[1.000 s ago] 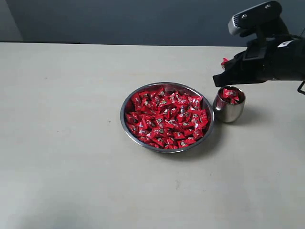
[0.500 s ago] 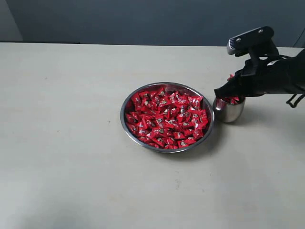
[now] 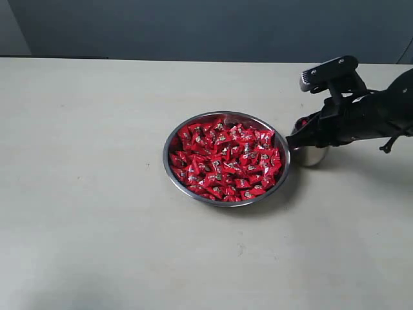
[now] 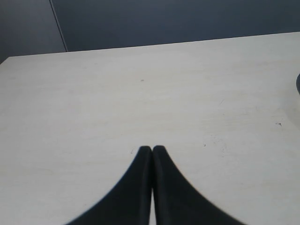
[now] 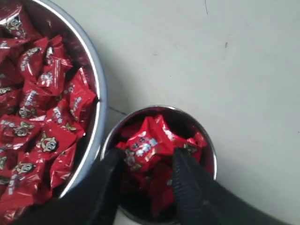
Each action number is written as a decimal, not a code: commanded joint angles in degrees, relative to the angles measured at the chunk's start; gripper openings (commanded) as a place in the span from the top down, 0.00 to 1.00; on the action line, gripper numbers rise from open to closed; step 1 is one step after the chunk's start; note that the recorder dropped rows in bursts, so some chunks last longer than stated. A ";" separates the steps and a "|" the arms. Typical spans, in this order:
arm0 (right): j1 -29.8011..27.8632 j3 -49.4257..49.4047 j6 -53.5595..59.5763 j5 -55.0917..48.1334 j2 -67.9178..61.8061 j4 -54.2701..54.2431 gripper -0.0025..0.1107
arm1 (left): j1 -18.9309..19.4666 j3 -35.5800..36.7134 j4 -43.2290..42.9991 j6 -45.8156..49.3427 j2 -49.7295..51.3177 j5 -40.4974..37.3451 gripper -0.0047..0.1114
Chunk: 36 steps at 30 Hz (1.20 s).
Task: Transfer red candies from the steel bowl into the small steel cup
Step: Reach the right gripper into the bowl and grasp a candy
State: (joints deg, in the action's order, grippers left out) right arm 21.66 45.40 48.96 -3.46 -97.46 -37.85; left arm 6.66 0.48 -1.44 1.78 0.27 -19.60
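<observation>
Right gripper (image 3: 294, 135) is low over the small steel cup (image 3: 315, 155), arm reaching in from the right edge of the tabletop (image 3: 84, 194). In the right wrist view its two dark fingers (image 5: 185, 168) are partly open, letting go of a single red candy (image 5: 146, 144) at the cup's mouth, fingertips inside the rim. The cup (image 5: 207, 143) already holds more red wrappers under that piece. The cup stands just beside the steel bowl (image 3: 169, 150), on the side toward the right edge. Their rims are very close in the wrist view; cannot tell whether they touch. The bowl (image 5: 101, 93) sits around mid-table, slightly toward the right edge, well apart from the near and far edges. The red candies (image 3: 226, 161) fill it in a heap, wrappers shiny with dark-and-white marks (image 5: 42, 122). Left gripper (image 4: 152, 149): jaws pressed together, nothing between them, above bare tabletop. It is not seen in the exterior view.
</observation>
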 commanded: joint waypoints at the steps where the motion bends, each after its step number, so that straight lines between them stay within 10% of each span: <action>1: -0.35 0.03 0.05 0.94 2.19 -0.01 0.61 | -0.46 -0.48 -0.11 -0.09 -0.27 0.31 0.96; 36: 9.19 8.72 4.70 -18.70 -4.71 -8.07 0.63 | -0.46 -0.48 -0.11 -0.09 -0.27 0.31 0.96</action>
State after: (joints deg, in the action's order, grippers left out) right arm 29.97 52.92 51.16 -21.36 -100.02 -43.94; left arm 6.66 0.48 -1.44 1.78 0.27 -19.60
